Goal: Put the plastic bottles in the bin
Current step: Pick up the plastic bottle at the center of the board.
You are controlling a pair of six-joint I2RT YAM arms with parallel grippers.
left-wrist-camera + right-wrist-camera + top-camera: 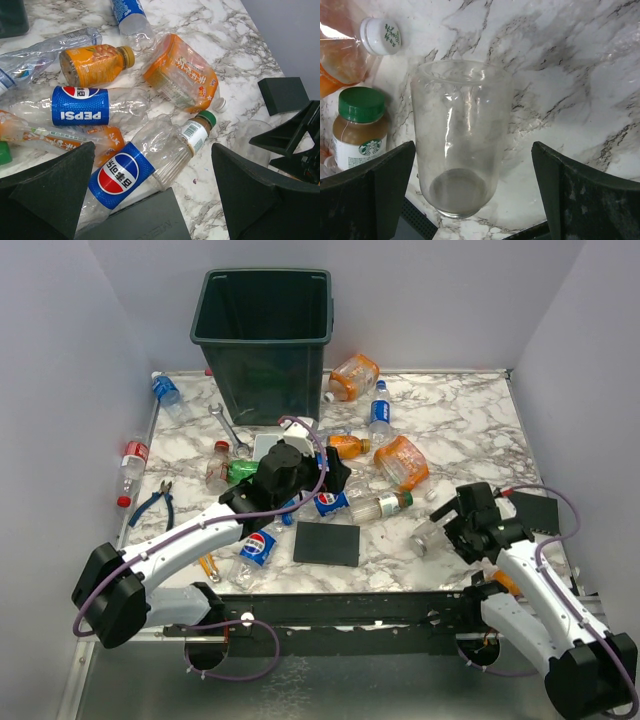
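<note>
Both arms reach over the marble table (470, 430), jaws spread wide and empty.
The right gripper (474, 167) straddles a clear bottle (460, 135) without touching it. The left gripper (152, 172) hovers above a Pepsi bottle (120, 175). Past the scattered plastic bottles (400, 460), the bin (270, 365) stands upright at the far edge.

The top external view looks down from above and behind the 2 arm bases, taking in the whole marble tabletop (470, 430) and facing the bin (262, 335) at the far wall. The left wrist view hangs near the tabletop's middle, looking obliquely past its 2 fingers (55, 195) toward the right side. The right wrist view sits closer still, and both share the green-capped bottle (197, 134) and the white cap (218, 104) beside it.
</note>
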